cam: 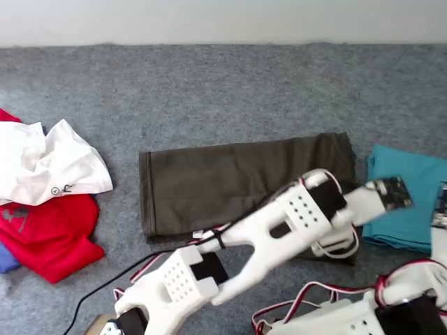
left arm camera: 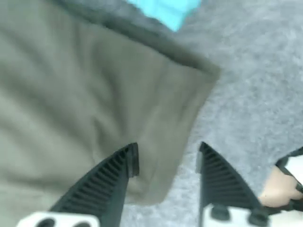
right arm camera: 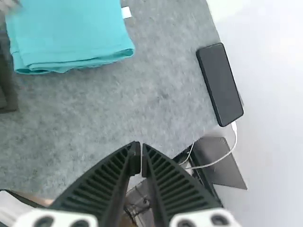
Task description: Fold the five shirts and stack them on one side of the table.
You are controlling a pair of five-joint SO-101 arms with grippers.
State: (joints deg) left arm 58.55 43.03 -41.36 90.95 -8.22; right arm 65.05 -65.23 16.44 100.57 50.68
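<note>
At the near table edge, low on the right: right gripper [right arm camera: 141, 158], black ribbed fingers pressed together, poised above the grey felt-like table covering [cam: 230, 91]. Just inside the covering's edge on that side: flat black phone [right arm camera: 220, 85] with a white cable [right arm camera: 222, 153] plugged into one end. Next out from the near edge: white left arm [cam: 279, 230], slanting from the near left across to the right end of the dark olive folded shirt [cam: 230, 181]. At the arm's tip: left gripper [left arm camera: 165, 161], fingers spread apart and not clamped, one above the olive cloth, the other above the grey covering, with a corner of the shirt's right end between them; contact with the cloth not determinable. Position of the olive shirt: flat at mid-table, a long rectangle with its long side across the table. Just beside its right end, apart by a narrow strip of covering: teal folded shirt [cam: 405, 202], flat, at the right edge. Well apart, at the left edge: unfolded heap of a crumpled white shirt [cam: 49, 164] on top of a red shirt [cam: 52, 241], with a scrap of blue fabric [cam: 4, 259] protruding beneath. Beyond the far edge: pale wall [cam: 223, 21].
</note>
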